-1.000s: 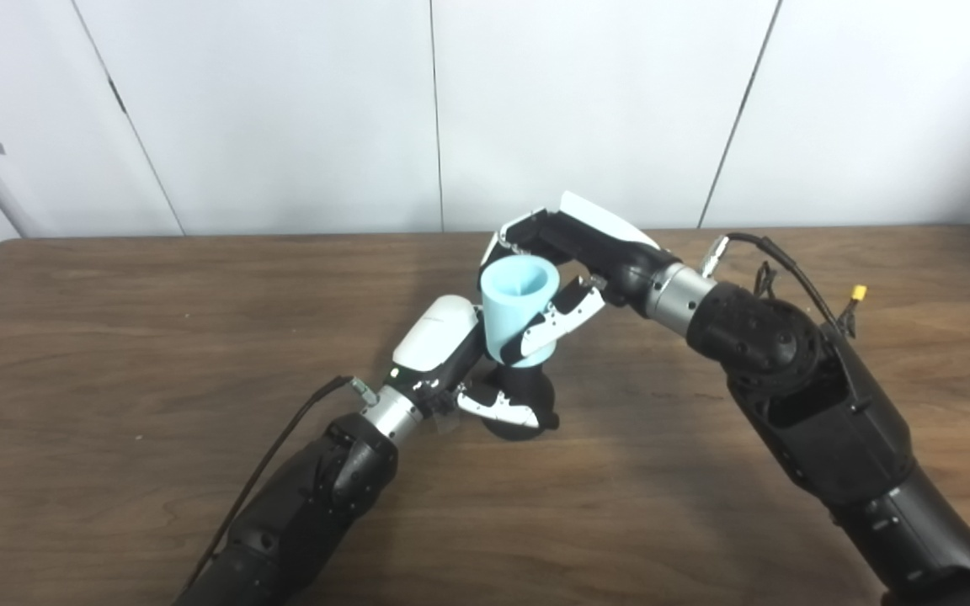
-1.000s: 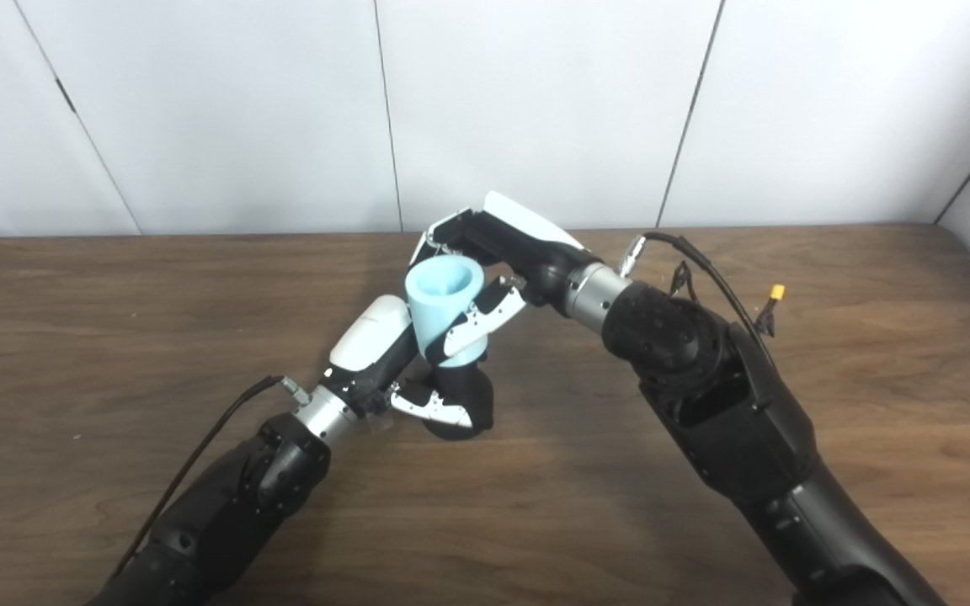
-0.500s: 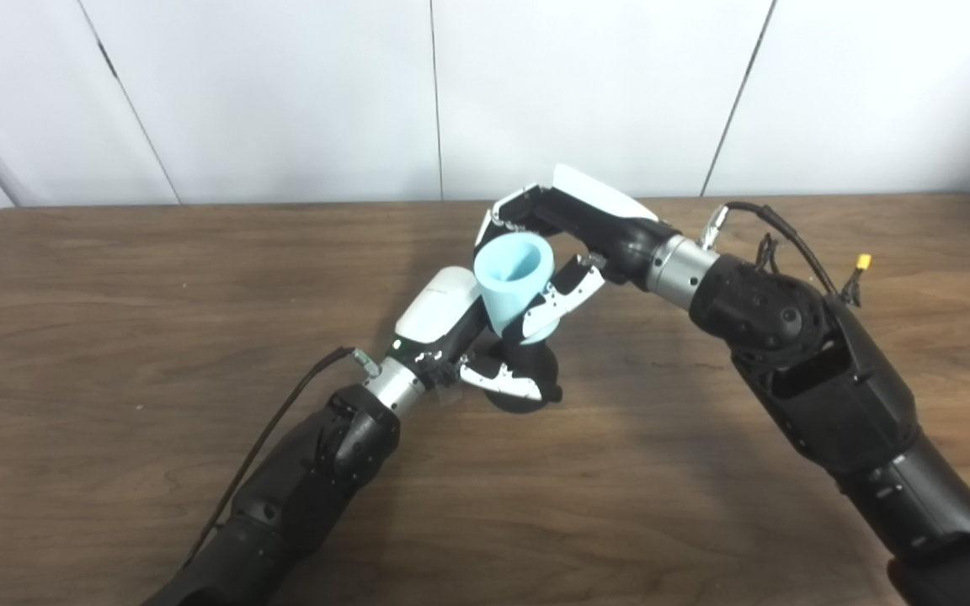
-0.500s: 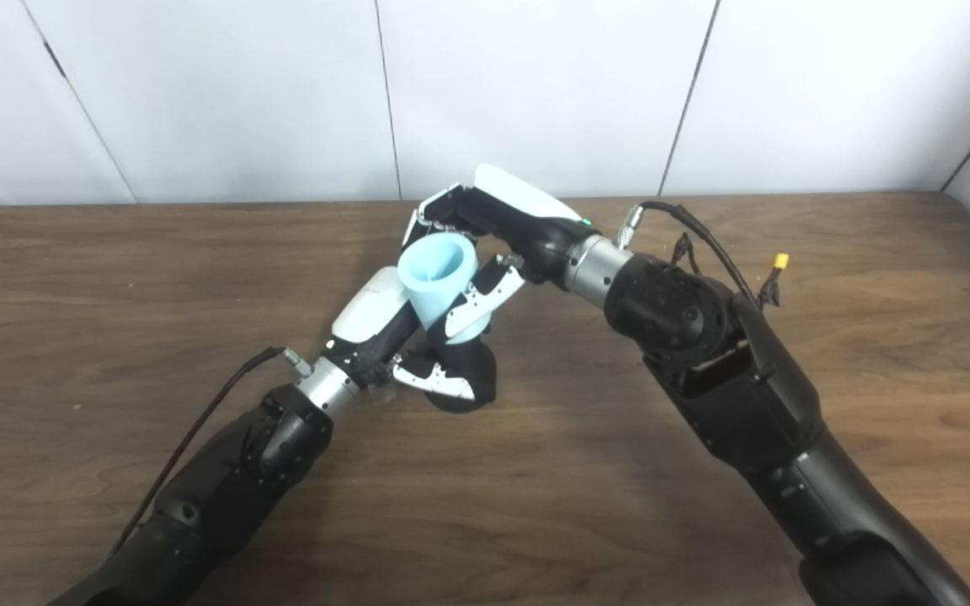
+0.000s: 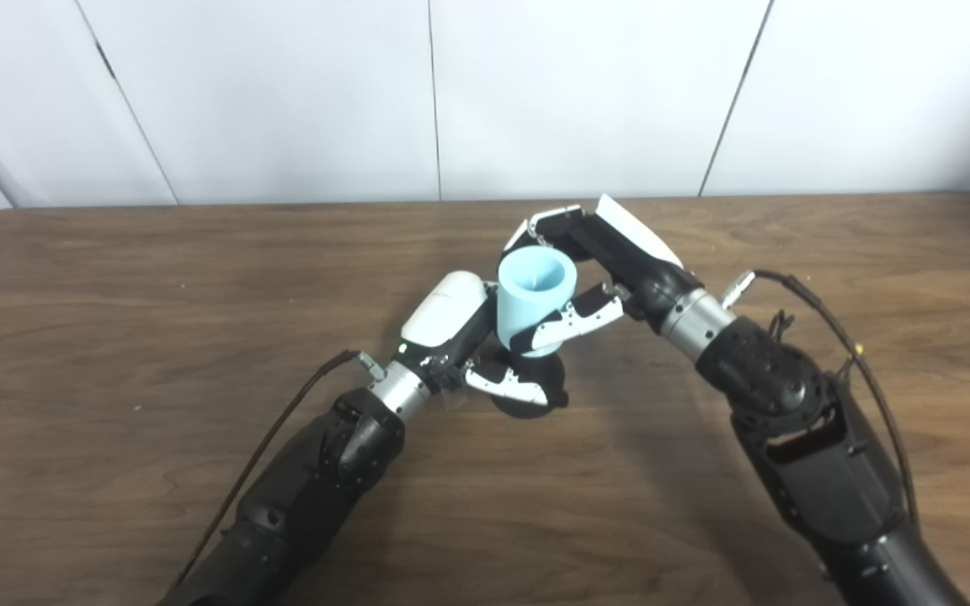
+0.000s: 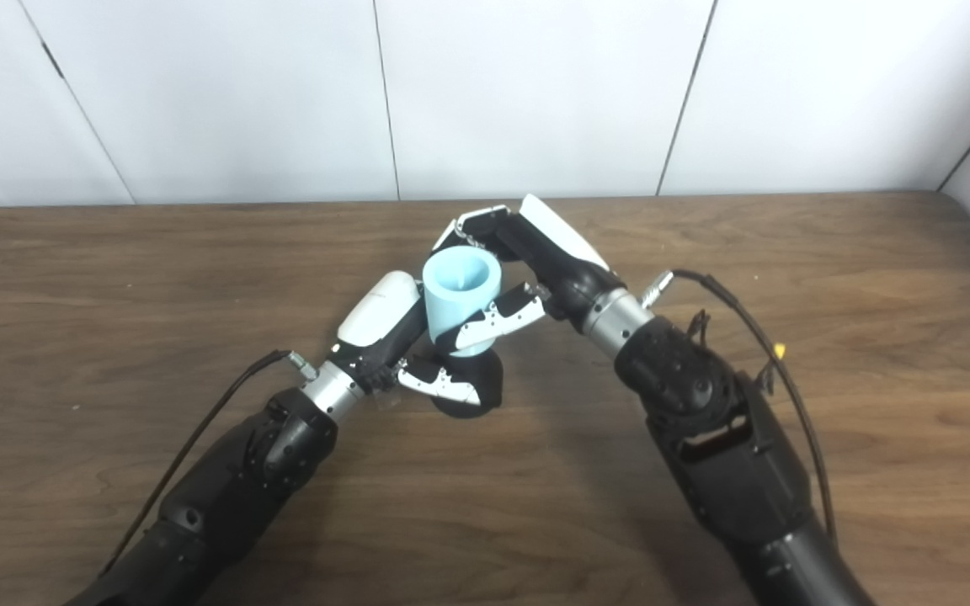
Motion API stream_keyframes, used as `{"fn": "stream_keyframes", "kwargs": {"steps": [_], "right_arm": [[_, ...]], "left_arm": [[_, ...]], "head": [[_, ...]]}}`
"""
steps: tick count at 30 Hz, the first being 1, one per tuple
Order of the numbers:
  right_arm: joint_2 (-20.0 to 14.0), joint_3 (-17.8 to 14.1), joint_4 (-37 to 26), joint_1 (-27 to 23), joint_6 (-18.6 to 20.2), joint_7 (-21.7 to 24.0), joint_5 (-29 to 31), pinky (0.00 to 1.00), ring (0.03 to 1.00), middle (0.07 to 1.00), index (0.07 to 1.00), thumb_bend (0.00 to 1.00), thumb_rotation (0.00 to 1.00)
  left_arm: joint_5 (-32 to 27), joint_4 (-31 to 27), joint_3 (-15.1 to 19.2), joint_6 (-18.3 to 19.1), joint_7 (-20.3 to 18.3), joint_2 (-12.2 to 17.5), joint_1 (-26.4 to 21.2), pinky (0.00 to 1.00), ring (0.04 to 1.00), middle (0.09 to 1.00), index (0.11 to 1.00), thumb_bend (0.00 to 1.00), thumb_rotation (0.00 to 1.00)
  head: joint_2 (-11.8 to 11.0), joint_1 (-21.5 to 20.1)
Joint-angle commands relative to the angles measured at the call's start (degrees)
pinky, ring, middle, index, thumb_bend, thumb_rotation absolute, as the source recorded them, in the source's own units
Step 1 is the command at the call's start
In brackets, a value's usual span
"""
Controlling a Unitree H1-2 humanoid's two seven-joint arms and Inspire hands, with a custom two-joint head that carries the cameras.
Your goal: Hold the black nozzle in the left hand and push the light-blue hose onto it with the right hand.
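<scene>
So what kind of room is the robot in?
Probably a lab or test room: a bare wooden table, plain white wall panels, and loose cables on the robot's arm.

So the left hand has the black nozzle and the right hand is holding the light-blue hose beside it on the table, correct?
Not beside: the left eye view shows the light-blue hose directly atop the black nozzle, above the table. Left hand holds the nozzle, right hand the hose.

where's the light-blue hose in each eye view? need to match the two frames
Left eye view: light-blue hose just right of centre, held in the right hand, above the black nozzle.
Right eye view: light-blue hose just left of centre, same grip.
Shared landmark: the left hand with its white back, directly left of the hose in both.
</scene>
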Motion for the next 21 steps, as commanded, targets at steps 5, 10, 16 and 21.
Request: {"fn": "stream_keyframes", "kwargs": {"steps": [5, 10, 16, 21], "right_arm": [[1.62, -0.17, -0.01, 2.07, 6.38, -1.51, -3.17, 0.39, 0.445, 0.490, 0.481, 0.52, 0.00], [2.24, -0.04, 0.94, 2.78, 5.30, -1.99, -2.28, 0.38, 0.437, 0.484, 0.488, 0.52, 0.00], [1.44, 1.55, 1.54, 3.19, 4.48, -0.67, -2.55, 0.36, 0.429, 0.481, 0.502, 0.52, 0.00], [0.26, 2.66, 2.82, 4.07, 1.44, 0.31, -1.42, 0.38, 0.431, 0.477, 0.493, 0.52, 0.00]], "left_arm": [[0.91, 4.70, -1.74, 3.13, -1.96, -0.62, 9.30, 0.34, 0.401, 0.468, 0.502, 0.50, 0.00], [1.17, 4.65, -1.81, 2.95, -1.58, -0.53, 9.36, 0.35, 0.398, 0.465, 0.502, 0.50, 0.00], [1.49, 4.84, -1.88, 3.02, -1.20, -0.61, 9.25, 0.34, 0.391, 0.466, 0.504, 0.50, 0.00], [1.49, 4.68, -1.87, 3.38, -1.45, -0.64, 9.19, 0.33, 0.383, 0.463, 0.508, 0.50, 0.00]], "head": [[0.36, 0.27], [0.58, 0.34], [0.58, 0.42], [0.68, 0.49]]}}
